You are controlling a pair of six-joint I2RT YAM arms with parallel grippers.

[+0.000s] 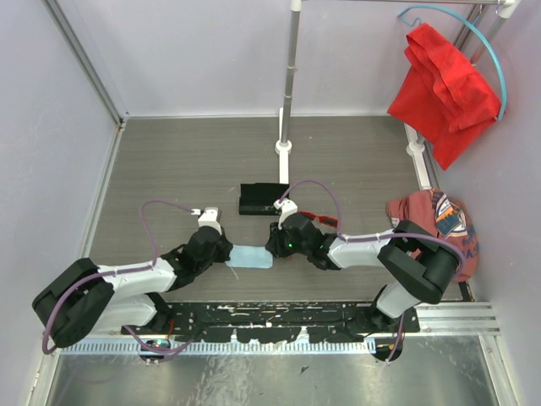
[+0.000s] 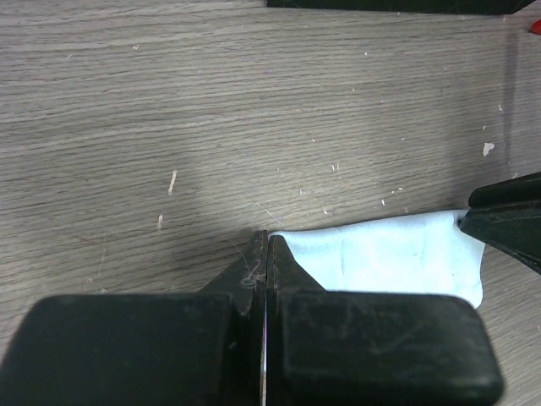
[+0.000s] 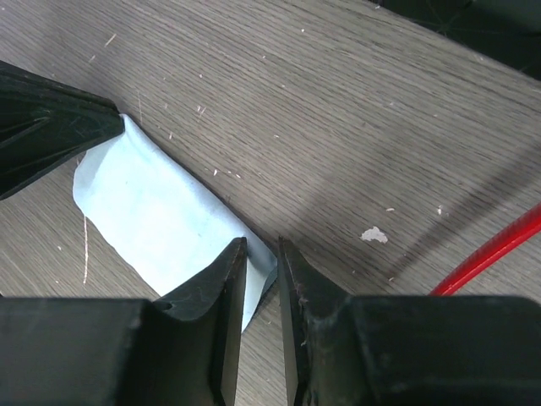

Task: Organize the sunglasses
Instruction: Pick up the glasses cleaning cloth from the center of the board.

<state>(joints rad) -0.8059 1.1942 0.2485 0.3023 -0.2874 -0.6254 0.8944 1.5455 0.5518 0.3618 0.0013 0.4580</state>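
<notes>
The pale blue cloth [image 1: 252,256] lies folded into a narrow strip between my two grippers. My left gripper [image 1: 228,252] is shut, with its tips [image 2: 267,241] at the cloth's left corner [image 2: 397,258]. My right gripper [image 1: 272,247] has its jaws a narrow gap apart [image 3: 262,249], astride the cloth's right corner [image 3: 161,211]. Of the sunglasses only a slim red arm [image 3: 499,249] shows, right of my right gripper, and red bits behind its wrist [image 1: 314,216]. The black case [image 1: 262,199] lies just beyond.
A vertical pole [image 1: 287,101] on a white base stands behind the case. A red cloth [image 1: 444,80] hangs at the top right. A reddish patterned shirt [image 1: 444,222] lies at the table's right edge. Walls close in the left and back.
</notes>
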